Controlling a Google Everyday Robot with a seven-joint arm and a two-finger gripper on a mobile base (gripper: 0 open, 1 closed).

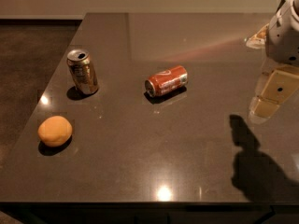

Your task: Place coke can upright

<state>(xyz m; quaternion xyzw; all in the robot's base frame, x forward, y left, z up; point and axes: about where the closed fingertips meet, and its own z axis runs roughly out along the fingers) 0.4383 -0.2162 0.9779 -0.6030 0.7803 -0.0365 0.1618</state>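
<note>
Nearest the camera, the front edge of the dark, glossy desk (140, 197) carries a bright spot of glare, and to the right a dark shadow (254, 171) falls across it. A little further back on the left sits a round orange fruit (55, 130).

My claw (270, 97) hangs at the far right of the view, above the desk's right side. It holds nothing and touches none of the objects. It is spread wide open.

The coke can (166, 80) lies on its side near the middle of the desk, one silver end turned toward the front left, well apart from my claw. The stretch between us shows only dark desk surface.

Left of the coke can, apart from it, a gold-brown can (82, 71) stands, leaning slightly. The orange fruit lies in front of that can, near the left edge.
</note>
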